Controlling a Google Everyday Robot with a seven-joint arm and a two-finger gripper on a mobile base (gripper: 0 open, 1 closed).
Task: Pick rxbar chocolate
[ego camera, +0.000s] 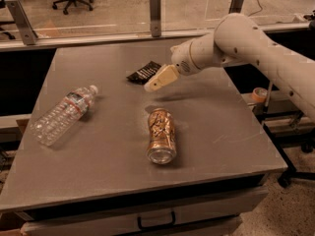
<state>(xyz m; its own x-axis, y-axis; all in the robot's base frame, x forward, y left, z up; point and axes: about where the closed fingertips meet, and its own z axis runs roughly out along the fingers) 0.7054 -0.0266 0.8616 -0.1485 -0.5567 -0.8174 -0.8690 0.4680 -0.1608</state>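
Note:
The rxbar chocolate [142,72] is a small flat black wrapper with white lettering, lying on the grey table [108,146] at the back centre. My gripper [156,81] hangs just right of and in front of the bar, its cream fingers pointing down-left toward it, a little above the table. The gripper partly covers the bar's right end. The white arm reaches in from the right.
A gold-brown drink can [161,135] lies on its side in the middle of the table, in front of the gripper. A clear plastic water bottle [63,114] lies at the left. A glass barrier with metal posts [155,14] runs behind the table.

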